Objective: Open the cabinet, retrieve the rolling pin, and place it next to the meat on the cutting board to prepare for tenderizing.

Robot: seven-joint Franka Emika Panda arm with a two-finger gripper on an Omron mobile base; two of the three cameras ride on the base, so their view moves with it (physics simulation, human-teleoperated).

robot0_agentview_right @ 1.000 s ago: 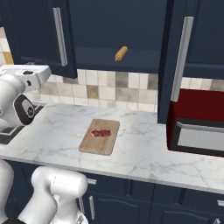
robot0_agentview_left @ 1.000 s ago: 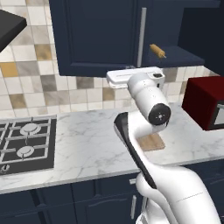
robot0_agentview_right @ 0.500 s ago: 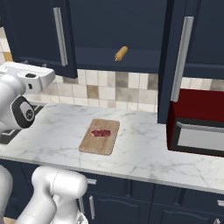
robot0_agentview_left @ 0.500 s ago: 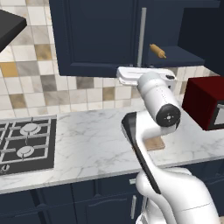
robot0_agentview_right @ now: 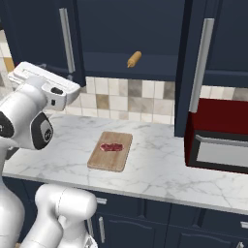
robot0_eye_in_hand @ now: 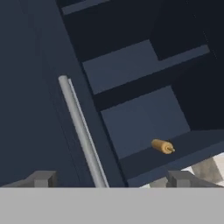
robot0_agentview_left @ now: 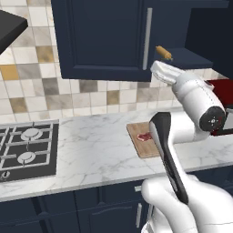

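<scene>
The rolling pin (robot0_agentview_right: 134, 59) lies on the lower shelf of the open cabinet (robot0_agentview_right: 145, 34), near the shelf's front edge; in the right base view it shows almost end-on, its long axis running from the front lip back into the cabinet and leaning toward one o'clock, while in the hand view (robot0_eye_in_hand: 162, 146) it sits at about five o'clock with one narrow handle end pointing toward three o'clock. In the left base view (robot0_agentview_left: 164, 53) it rests at the one o'clock part of the frame, just right of the silver bar handle (robot0_agentview_left: 147, 38) on the shut left door. The right door (robot0_agentview_right: 196, 68) stands swung out, edge-on to the camera, with its own long bar handle upright. Below, on the white marbled surface (robot0_agentview_right: 160, 169), the cutting board (robot0_agentview_right: 110, 151) lies flat with its long axis running toward the tiled wall, and the meat (robot0_agentview_right: 111, 147) lies on its far half. A red microwave (robot0_agentview_right: 218, 135) stands at three o'clock of the board, well apart from it. A gas hob (robot0_agentview_left: 25, 150) is set into the surface at nine o'clock in the left base view, beneath a beige and tan tiled backsplash (robot0_agentview_left: 54, 95). Navy base units run under the surface. The claw (robot0_eye_in_hand: 111, 178) is spread wide and holds nothing, its fingertips (robot0_eye_in_hand: 41, 178) standing either side of the left door's bar handle without touching it.
</scene>
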